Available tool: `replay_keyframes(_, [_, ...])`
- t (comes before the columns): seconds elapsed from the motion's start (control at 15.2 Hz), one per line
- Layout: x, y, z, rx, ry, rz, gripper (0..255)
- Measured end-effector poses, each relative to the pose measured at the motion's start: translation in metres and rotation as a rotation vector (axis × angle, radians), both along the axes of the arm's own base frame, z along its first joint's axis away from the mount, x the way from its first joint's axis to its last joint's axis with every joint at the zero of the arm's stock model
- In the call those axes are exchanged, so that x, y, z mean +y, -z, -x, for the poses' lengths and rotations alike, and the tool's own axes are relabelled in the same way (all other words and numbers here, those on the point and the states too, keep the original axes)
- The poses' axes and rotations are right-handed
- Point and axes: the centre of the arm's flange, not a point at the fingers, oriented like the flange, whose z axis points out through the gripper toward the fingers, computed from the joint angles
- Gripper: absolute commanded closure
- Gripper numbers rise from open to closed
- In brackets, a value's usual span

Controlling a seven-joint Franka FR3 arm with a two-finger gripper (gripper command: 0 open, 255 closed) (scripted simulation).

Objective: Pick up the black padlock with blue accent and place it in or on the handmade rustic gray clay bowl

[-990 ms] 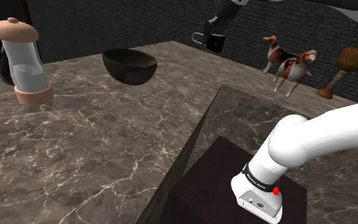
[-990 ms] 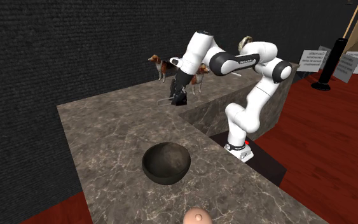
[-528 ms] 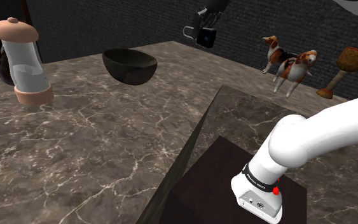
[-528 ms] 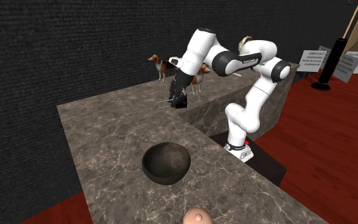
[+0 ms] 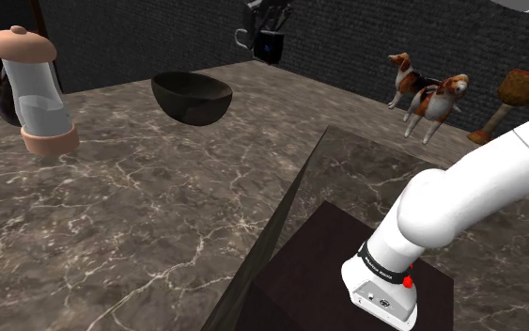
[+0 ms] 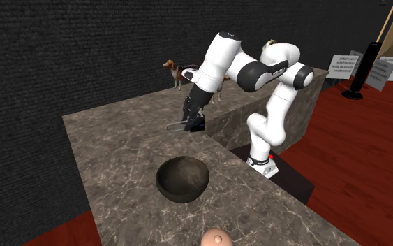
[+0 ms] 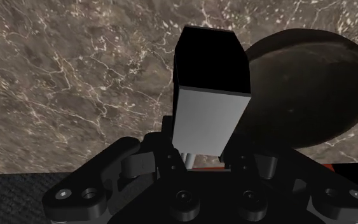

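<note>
The gripper (image 6: 190, 116) is clenched on the padlock (image 6: 195, 125), which hangs in the air above the marble counter (image 6: 118, 157), clear of its surface. In the wrist view the 2 black fingers (image 7: 171, 154) clasp the padlock (image 7: 209, 95) at its near end; its body is black with a grey face turned to the camera, and it juts out from the gripper (image 7: 203, 151) over the counter (image 7: 75, 76). The dark bowl (image 7: 317, 95) sits just beside the padlock there, its rim partly hidden behind it, so the padlock is not yet above the hollow. In the shoulder view the gripper (image 5: 268, 17) holds the padlock (image 5: 271, 46) high against the dark wall, up and to that view's right of the bowl (image 5: 192, 97), the shackle sticking out toward the left. The bowl (image 6: 182, 179) stands upright on the counter (image 5: 159, 207). 2 dogs (image 5: 427, 92) stand at the shoulder view's right, and a clear canister (image 5: 33, 89) at its left.
</note>
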Motion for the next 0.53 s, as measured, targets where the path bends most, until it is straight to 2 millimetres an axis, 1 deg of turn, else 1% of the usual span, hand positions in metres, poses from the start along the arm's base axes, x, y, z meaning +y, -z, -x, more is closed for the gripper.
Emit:
replay_keyframes(0.13, [0.025, 0.000, -0.012, -0.001, -0.001, 0.000, 255])
replay_keyframes(0.2, [0.037, -0.003, -0.018, 0.000, 0.000, 0.000, 255])
replay_keyframes(0.33, [0.056, -0.003, -0.028, 0.000, 0.000, 0.000, 255])
replay_keyframes(0.53, [0.095, -0.005, -0.045, 0.000, -0.001, 0.000, 255])
